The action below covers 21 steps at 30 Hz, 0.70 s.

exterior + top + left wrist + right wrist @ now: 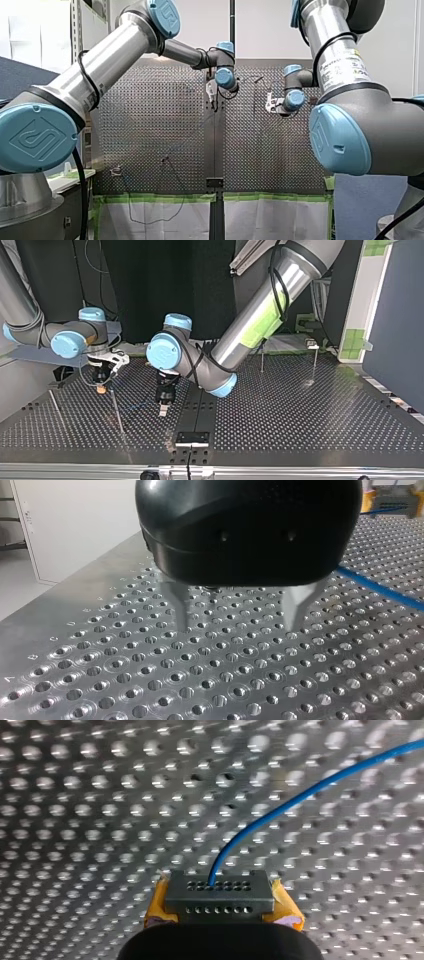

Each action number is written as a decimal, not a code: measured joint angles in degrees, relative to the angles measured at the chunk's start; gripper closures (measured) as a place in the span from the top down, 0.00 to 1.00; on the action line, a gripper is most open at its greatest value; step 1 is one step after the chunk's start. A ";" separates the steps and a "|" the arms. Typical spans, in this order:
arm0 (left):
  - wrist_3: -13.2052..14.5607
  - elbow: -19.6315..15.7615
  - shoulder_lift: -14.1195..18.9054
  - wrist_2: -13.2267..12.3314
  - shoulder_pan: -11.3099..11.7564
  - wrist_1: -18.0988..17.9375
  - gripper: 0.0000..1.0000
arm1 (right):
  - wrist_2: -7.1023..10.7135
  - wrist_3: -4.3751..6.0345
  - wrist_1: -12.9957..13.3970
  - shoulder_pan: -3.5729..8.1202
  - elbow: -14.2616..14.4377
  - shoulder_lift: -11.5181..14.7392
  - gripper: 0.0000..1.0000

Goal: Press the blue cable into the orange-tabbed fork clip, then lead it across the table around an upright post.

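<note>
The right gripper (pixel 102 384), left in the top view, pinches the blue cable (pixel 300 796). The left gripper (pixel 239 626) is wide open, empty. Pressing the cable into the clip looks next.

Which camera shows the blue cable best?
The right wrist view: the blue cable runs bright and close from my right gripper over the perforated table. The left wrist view catches only a short stretch beside my left gripper. The top view shows a faint blue trace at most; the front view, nothing I can make out.
</note>
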<state>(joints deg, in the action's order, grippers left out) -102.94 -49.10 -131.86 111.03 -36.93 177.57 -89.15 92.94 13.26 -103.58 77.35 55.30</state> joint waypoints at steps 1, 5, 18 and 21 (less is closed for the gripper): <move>-0.01 0.00 0.00 0.01 0.00 0.02 1.00 | -0.01 0.06 0.44 0.00 0.50 -0.13 0.00; -0.05 0.01 0.00 0.04 -0.08 0.07 1.00 | -0.01 0.45 2.51 0.04 2.50 -0.28 0.00; -0.12 0.01 0.00 0.10 -0.78 0.15 1.00 | -0.34 1.30 8.97 2.00 8.91 -0.64 0.00; -0.15 0.01 0.00 0.08 -0.88 0.15 1.00 | -0.38 1.73 10.74 2.37 10.70 -1.12 0.00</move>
<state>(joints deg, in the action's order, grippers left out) -103.09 -49.09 -131.86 111.11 -37.81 177.72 -89.53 94.67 24.00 -101.21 88.04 54.18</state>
